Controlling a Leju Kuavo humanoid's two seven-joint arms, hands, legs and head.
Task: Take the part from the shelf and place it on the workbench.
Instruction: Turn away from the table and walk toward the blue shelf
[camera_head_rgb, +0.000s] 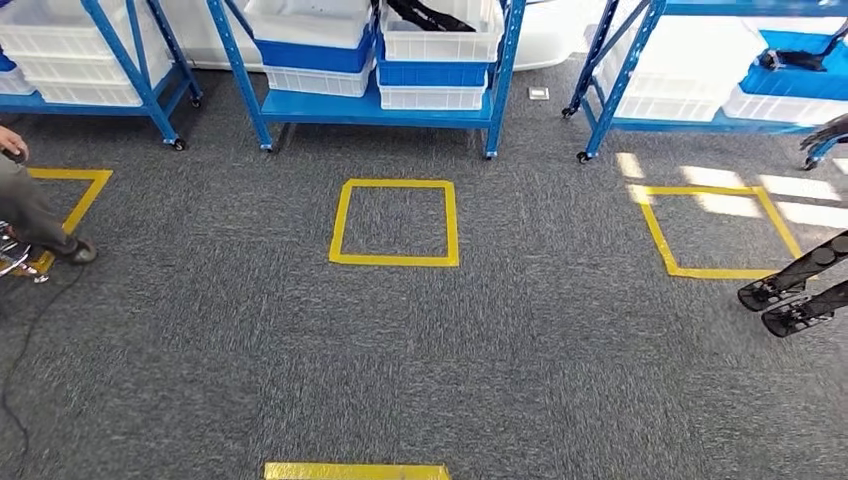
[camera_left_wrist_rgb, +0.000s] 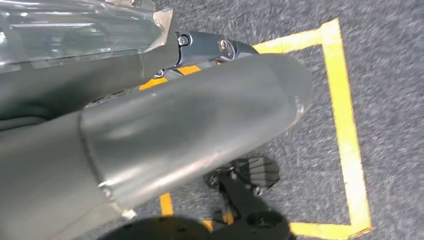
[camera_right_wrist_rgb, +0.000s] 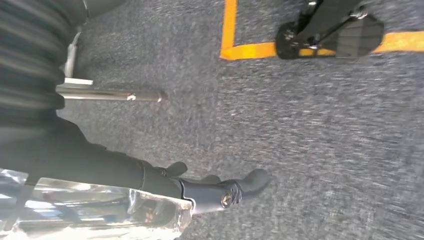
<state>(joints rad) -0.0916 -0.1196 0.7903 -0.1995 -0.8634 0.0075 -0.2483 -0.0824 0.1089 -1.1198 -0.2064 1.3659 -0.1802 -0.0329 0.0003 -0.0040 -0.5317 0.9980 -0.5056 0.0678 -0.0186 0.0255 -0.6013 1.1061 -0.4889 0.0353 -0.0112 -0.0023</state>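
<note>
A black part (camera_head_rgb: 432, 14) lies in a white bin (camera_head_rgb: 440, 40) on the middle blue shelf (camera_head_rgb: 380, 108) at the far side of the floor. A second black part (camera_head_rgb: 797, 58) rests on a blue bin on the right shelf (camera_head_rgb: 690, 122). Both arms hang at my sides, far from the shelves. My left hand (camera_left_wrist_rgb: 200, 100) hangs over the grey carpet with its thick thumb and a dark finger (camera_left_wrist_rgb: 205, 46) stretched out, holding nothing. My right hand (camera_right_wrist_rgb: 220, 192) also hangs over the carpet, its dark fingers loosely apart and holding nothing.
Yellow tape squares mark the carpet: one in the middle (camera_head_rgb: 395, 222), one right (camera_head_rgb: 715, 230), one left (camera_head_rgb: 70, 195). A person's leg and shoe (camera_head_rgb: 40, 220) stand at the left edge. Two dark foot-like pieces (camera_head_rgb: 795, 290) sit at the right edge. A third shelf (camera_head_rgb: 90, 60) stands far left.
</note>
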